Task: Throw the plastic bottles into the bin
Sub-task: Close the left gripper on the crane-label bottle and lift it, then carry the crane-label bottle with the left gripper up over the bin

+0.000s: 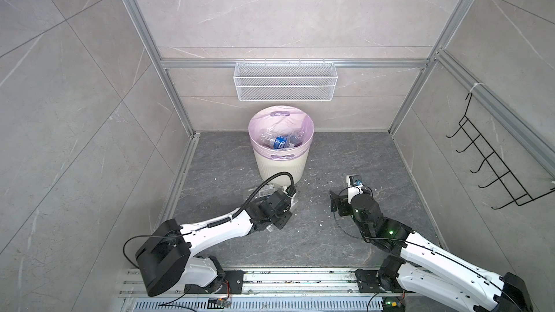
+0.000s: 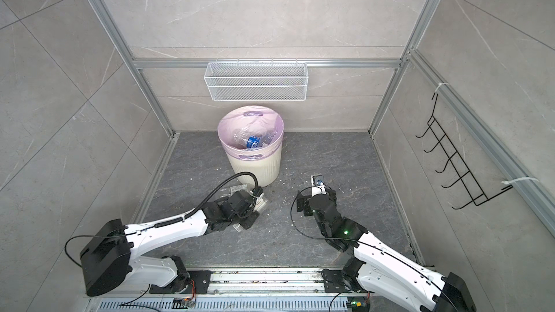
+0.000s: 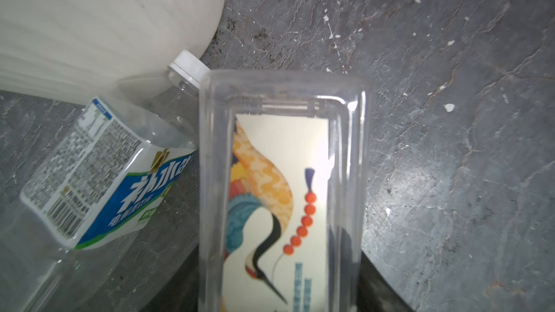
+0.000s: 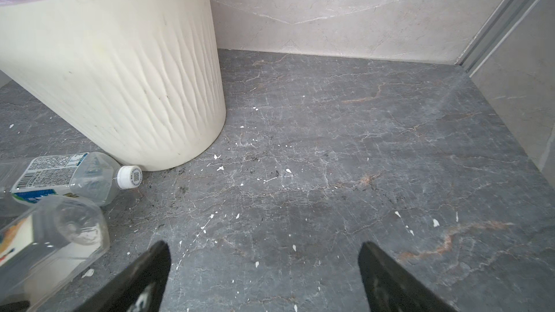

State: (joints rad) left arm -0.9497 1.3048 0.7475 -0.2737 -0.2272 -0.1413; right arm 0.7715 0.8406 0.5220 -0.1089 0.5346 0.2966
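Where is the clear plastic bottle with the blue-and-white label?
The labelled bottle lies on the grey floor, left of centre in both top views, its cap at the foot of the cream ribbed plastic bin, beside the square clear bottle.

**Surfaces and materials, bin corner**

- Bin (image 4: 126,79): cream plastic, matt, wavy ribs, lightly scuffed.
- Liner (image 1: 279,121): thin pink film, translucent, slight sheen.
- Square bottle (image 3: 282,109): clear glossy plastic, smooth; printed cream label.
- Round bottle (image 3: 90,175): clear plastic, dented; glossy white-and-blue label, ridged white cap.
- Floor (image 4: 330,145): dark grey veined stone look, matt, white-flecked.
- Basket (image 1: 284,85): white wire mesh.
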